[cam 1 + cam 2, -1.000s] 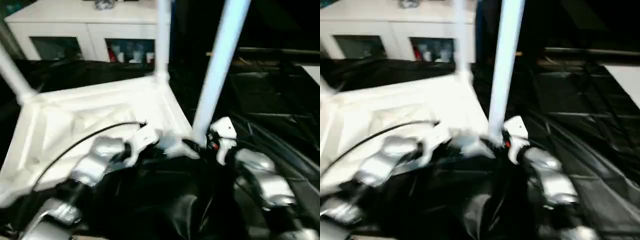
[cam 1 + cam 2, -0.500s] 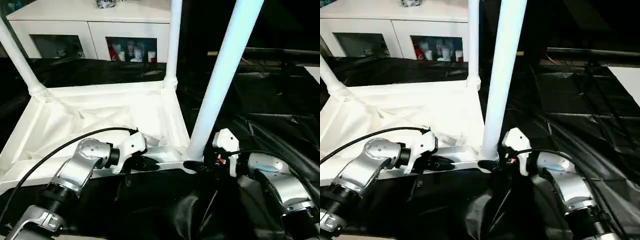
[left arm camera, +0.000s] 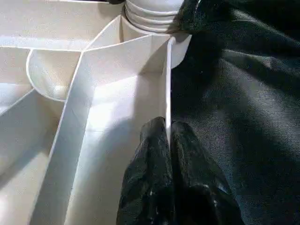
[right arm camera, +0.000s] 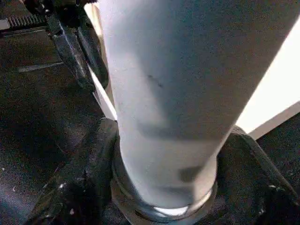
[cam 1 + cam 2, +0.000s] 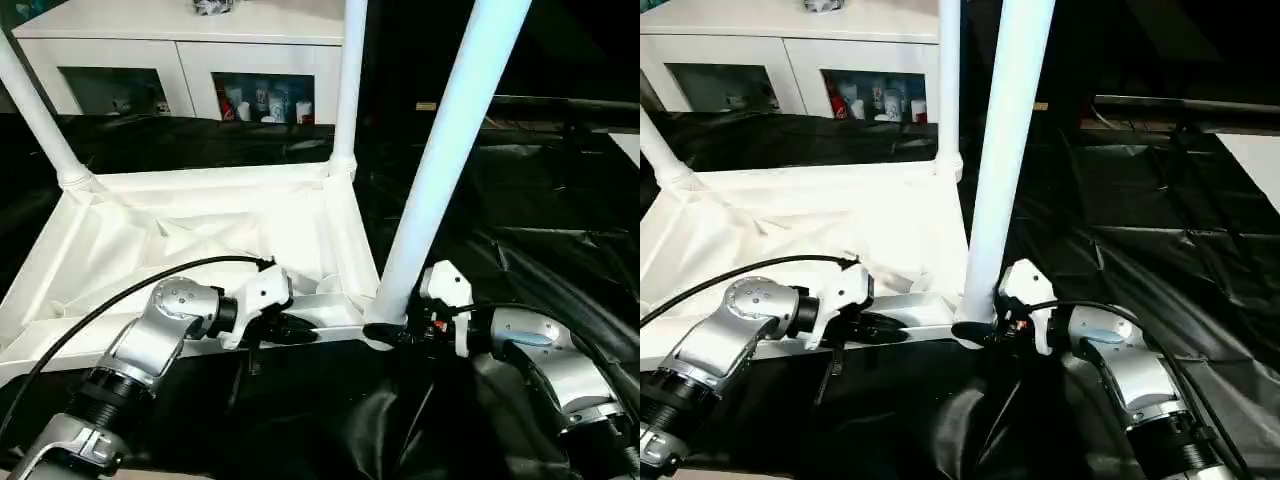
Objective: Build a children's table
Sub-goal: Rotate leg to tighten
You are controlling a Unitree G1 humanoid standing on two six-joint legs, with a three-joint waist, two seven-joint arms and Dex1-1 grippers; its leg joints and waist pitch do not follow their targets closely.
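Left eye view: the white tabletop [image 5: 200,250] is seen lying upside down on black sheeting [image 5: 560,250], its ribbed underside turned up. Three white legs are seen standing in its corner sockets: a near leg [image 5: 440,170] at the near right corner, a far leg [image 5: 348,85] at the far right corner, and a left leg [image 5: 35,115] at the far left corner. A white cabinet [image 5: 180,50] with glass doors is seen behind the tabletop, well apart from it. The left gripper [image 5: 290,328] is held at the tabletop's near rim, with a black cable [image 5: 130,295] arching over its silver forearm. The right gripper [image 5: 395,335] is held at the base of the near leg, which blocks much of the ground beyond. Compared with half a second ago, both grippers are found at the same places; only a slight shift of the whole picture is noted.

Right eye view: the same layout is shown, with the near leg [image 5: 1005,150] rising between the two arms.

Left wrist view: the two black fingers [image 3: 150,187] are seen pinched shut on the thin rim wall of the tabletop [image 3: 117,84], the wall passing between them.

Right wrist view: the near leg [image 4: 164,103] is seen clasped at its base, one black finger on each side [image 4: 79,187], just above the socket.
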